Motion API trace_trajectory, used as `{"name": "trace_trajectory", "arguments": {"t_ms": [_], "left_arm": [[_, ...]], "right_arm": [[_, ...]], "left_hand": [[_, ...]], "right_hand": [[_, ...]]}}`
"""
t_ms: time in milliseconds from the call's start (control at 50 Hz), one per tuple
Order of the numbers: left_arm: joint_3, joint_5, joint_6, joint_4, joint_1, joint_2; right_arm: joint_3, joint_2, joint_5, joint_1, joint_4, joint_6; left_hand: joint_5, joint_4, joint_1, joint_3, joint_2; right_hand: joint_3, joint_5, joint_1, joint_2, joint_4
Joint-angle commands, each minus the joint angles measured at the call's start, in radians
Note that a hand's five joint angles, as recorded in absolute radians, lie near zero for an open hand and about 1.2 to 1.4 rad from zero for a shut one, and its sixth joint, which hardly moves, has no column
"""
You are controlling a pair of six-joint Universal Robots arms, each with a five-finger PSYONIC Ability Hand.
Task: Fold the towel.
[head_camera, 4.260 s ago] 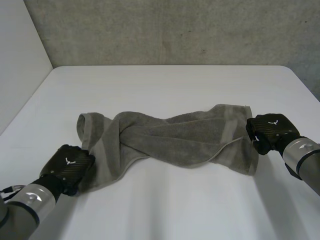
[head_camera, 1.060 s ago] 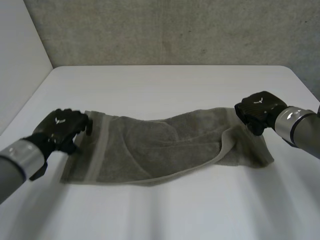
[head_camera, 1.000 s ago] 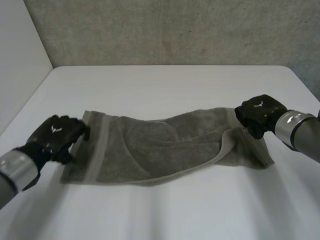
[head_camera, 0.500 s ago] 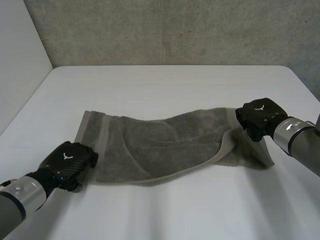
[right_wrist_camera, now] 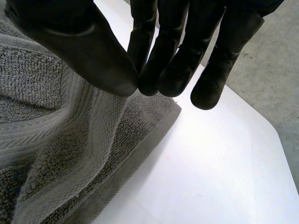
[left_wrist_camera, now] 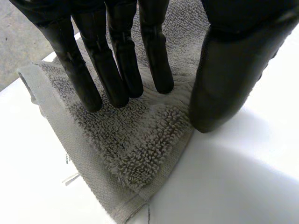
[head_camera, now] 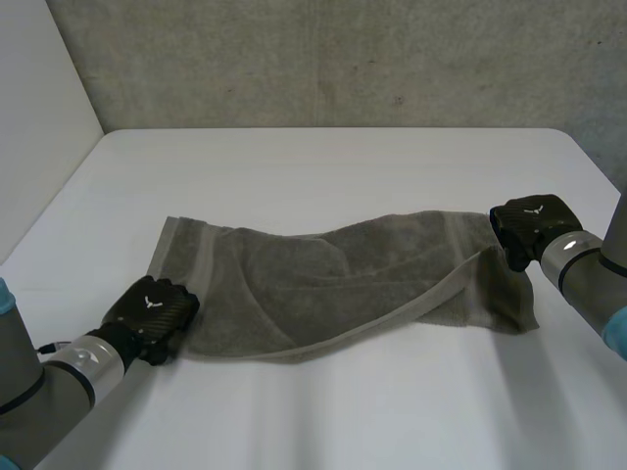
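A grey-green towel [head_camera: 323,284] lies spread lengthwise across the white table [head_camera: 323,176], its right part doubled over itself. My left hand [head_camera: 152,308] rests on the towel's near left corner. In the left wrist view its straight fingers [left_wrist_camera: 117,70] press down on the towel [left_wrist_camera: 140,140] while the thumb [left_wrist_camera: 224,84] stands at the cloth's edge, apart from them. My right hand [head_camera: 529,223] is at the towel's far right corner. There the thumb [right_wrist_camera: 79,42] and fingers [right_wrist_camera: 168,46] pinch a raised fold of the towel [right_wrist_camera: 56,140].
A grey wall [head_camera: 323,59] rises behind the table's far edge. Bare tabletop lies in front of the towel and beyond it. The table's right corner [right_wrist_camera: 261,140] lies well beyond my right hand's fingertips.
My left hand left the towel's far left corner and came down on its near left corner. My right hand drew its pinched edge to the right, stretching the upper layer.
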Motion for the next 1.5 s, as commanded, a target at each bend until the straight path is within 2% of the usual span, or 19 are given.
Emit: {"name": "trace_trajectory", "arguments": {"t_ms": [20,220,260,280,300,340,520,560,620,660,700,780,920,1060,1100,1160,1200,1360,1500], "left_arm": [[0.007,-0.001,-0.001,-0.003,0.0,-0.011],[-0.002,-0.001,-0.001,-0.003,-0.006,-0.008],[0.001,-0.001,-0.001,-0.003,-0.006,-0.013],[0.004,-0.001,-0.001,-0.002,-0.006,-0.016],[0.004,-0.001,-0.001,-0.002,-0.006,-0.016],[0.007,-0.001,-0.001,0.009,-0.008,-0.029],[0.039,-0.018,-0.012,0.034,0.0,0.05],[0.044,-0.014,-0.078,0.029,0.009,0.157],[0.045,-0.013,-0.129,0.028,0.012,0.198],[0.047,-0.005,-0.214,0.034,0.018,0.237],[0.047,-0.008,-0.242,0.037,0.025,0.243],[0.047,-0.007,-0.27,0.035,0.045,0.237],[0.079,-0.016,-0.268,0.026,0.055,0.104],[0.098,-0.018,-0.271,0.0,0.06,0.07],[0.096,-0.018,-0.273,-0.003,0.058,0.075],[0.093,-0.018,-0.273,-0.003,0.057,0.078],[0.09,-0.018,-0.273,-0.003,0.057,0.079],[0.07,-0.016,-0.271,-0.002,0.055,0.081],[0.058,-0.013,-0.27,-0.002,0.055,0.081]], "right_arm": [[0.004,0.0,-0.003,0.0,0.001,0.0],[0.006,0.0,-0.006,0.0,0.001,0.0],[0.006,0.0,-0.006,0.0,0.001,0.0],[0.007,-0.002,-0.006,0.0,0.001,0.0],[0.007,-0.002,-0.006,0.0,0.001,0.0],[0.009,-0.002,-0.006,0.0,0.001,0.0],[0.017,-0.041,-0.009,0.001,0.015,0.0],[0.027,-0.092,-0.017,0.0,0.033,-0.008],[0.035,-0.118,-0.035,-0.003,0.055,-0.012],[0.052,-0.144,-0.09,-0.032,0.105,-0.023],[0.058,-0.146,-0.127,-0.055,0.125,-0.029],[0.078,-0.123,-0.181,-0.103,0.135,-0.048],[0.082,-0.058,-0.173,-0.111,0.138,-0.114],[0.102,-0.051,-0.167,-0.1,0.139,-0.135],[0.105,-0.049,-0.164,-0.098,0.136,-0.132],[0.104,-0.046,-0.158,-0.097,0.136,-0.127],[0.095,-0.032,-0.118,-0.094,0.136,-0.117],[0.087,-0.028,-0.017,-0.089,0.076,-0.055],[0.089,-0.035,0.009,-0.086,0.052,-0.011]], "left_hand": [[0.03,0.025,0.03,0.025,0.024],[0.045,0.039,0.045,0.04,0.039],[0.148,0.142,0.148,0.143,0.142],[0.287,0.282,0.287,0.282,0.281],[0.289,0.283,0.289,0.284,0.283],[0.537,0.532,0.537,0.532,0.531],[0.538,0.532,0.538,0.533,0.532],[0.538,0.532,0.538,0.533,0.532],[0.538,0.532,0.538,0.533,0.532],[0.538,0.532,0.538,0.533,0.532],[0.538,0.532,0.538,0.533,0.532],[0.538,0.532,0.538,0.533,0.532],[0.538,0.532,0.538,0.533,0.532],[0.538,0.532,0.538,0.533,0.532],[0.538,0.532,0.538,0.533,0.532],[0.538,0.532,0.538,0.533,0.532],[0.538,0.532,0.538,0.533,0.532],[0.538,0.532,0.538,0.533,0.532],[0.538,0.532,0.538,0.533,0.532]], "right_hand": [[0.062,0.064,0.075,0.069,0.066],[0.062,0.064,0.075,0.069,0.066],[0.062,0.064,0.075,0.069,0.066],[0.062,0.064,0.075,0.069,0.066],[0.062,0.064,0.075,0.069,0.066],[0.062,0.064,0.075,0.069,0.066],[0.062,0.064,0.075,0.069,0.066],[0.062,0.064,0.075,0.069,0.066],[0.062,0.064,0.075,0.069,0.066],[0.062,0.064,0.075,0.069,0.066],[0.062,0.064,0.075,0.069,0.066],[0.062,0.064,0.075,0.069,0.066],[0.062,0.064,0.075,0.069,0.066],[0.062,0.064,0.075,0.069,0.066],[-0.556,-0.554,-0.543,-0.549,-0.553],[-0.624,-0.622,-0.611,-0.617,-0.62],[-0.752,-0.75,-0.739,-0.745,-0.748],[-0.803,-0.801,-0.79,-0.796,-0.799],[-0.776,-0.774,-0.764,-0.769,-0.773]]}}
